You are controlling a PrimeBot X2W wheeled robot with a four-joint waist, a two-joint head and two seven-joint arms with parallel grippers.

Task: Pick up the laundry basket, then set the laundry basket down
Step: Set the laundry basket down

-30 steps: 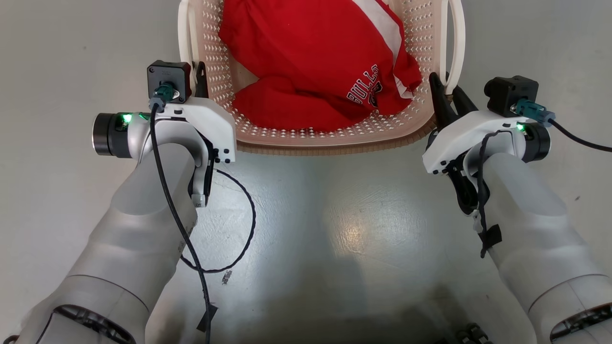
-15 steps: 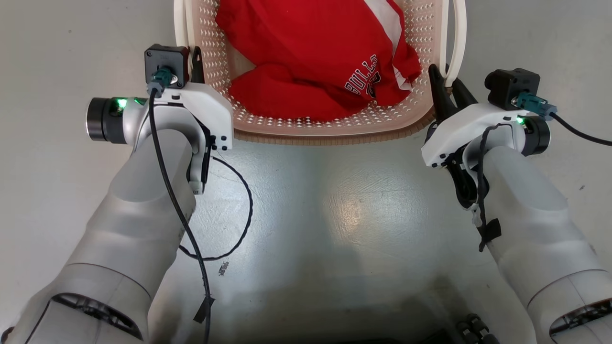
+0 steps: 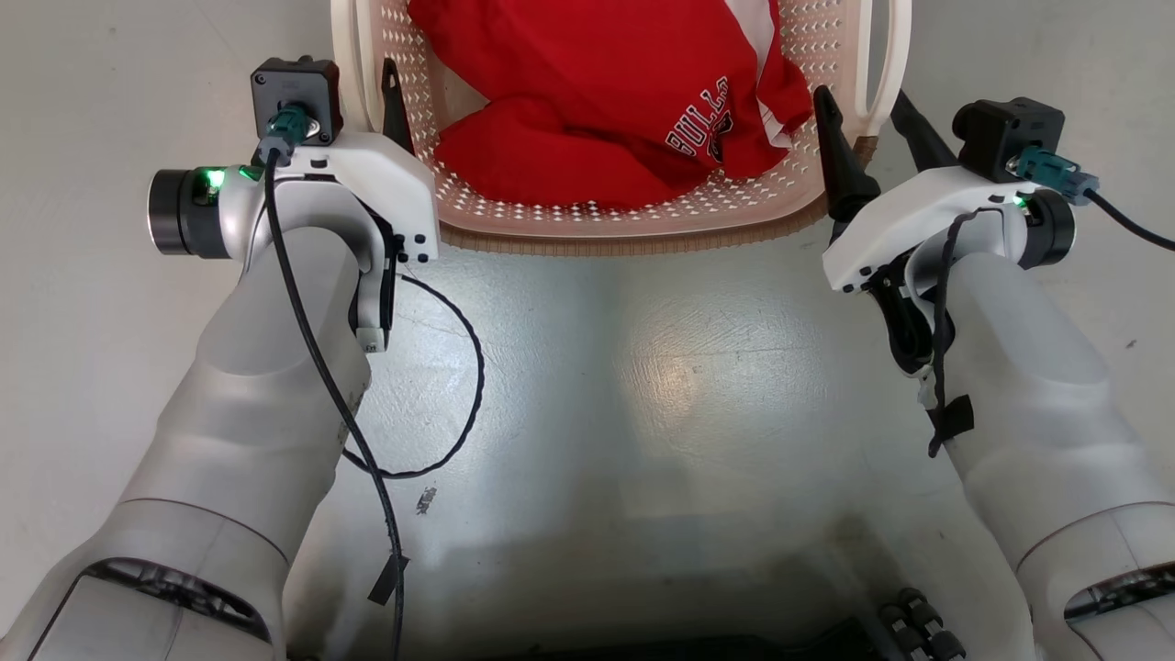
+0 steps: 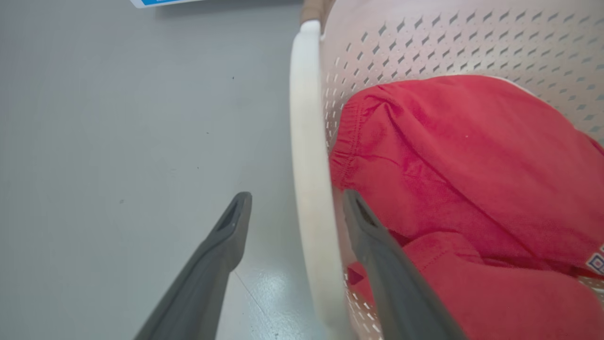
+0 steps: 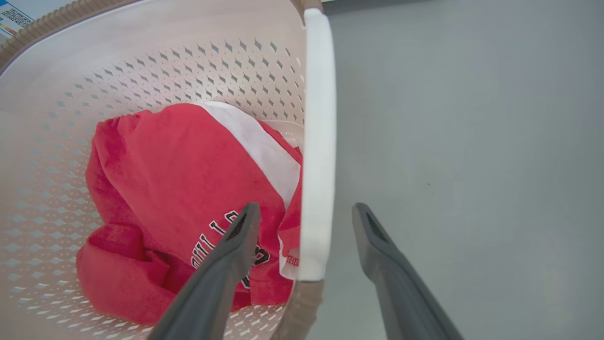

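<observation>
A: How does the left end effector (image 4: 296, 194) stand?

B: Open. Its two dark fingers (image 4: 222, 245) straddle the left white handle (image 4: 306, 141). One is over the floor and one is inside the basket by the red cloth, with a gap on either side near the tips.

A: And the right end effector (image 5: 306, 208)?

B: Open too, astride the right handle (image 5: 318, 141). Half a second ago those fingers sat close together at the handle's near end; now they are well apart.

A: Where is the laundry basket (image 3: 624, 240)?

B: Ahead of the robot, between the two arms, over the pale grey floor (image 3: 688, 367). I cannot tell whether its base touches the floor.

A: Any writing?

B: The red garment (image 3: 569, 101) inside carries arched white letters (image 3: 702, 128), "BULL" in the head view, cut off by a fold. The right wrist view catches "ULL" beside its inner finger. It also shows a sticker (image 5: 14, 16) with a square code beyond the far rim, too small to read. The left wrist view shows a gathered hem (image 4: 347, 137) and a blue-edged sheet corner (image 4: 160, 2). Green lights (image 3: 213, 174) glow on both wrists in the head view.
</observation>
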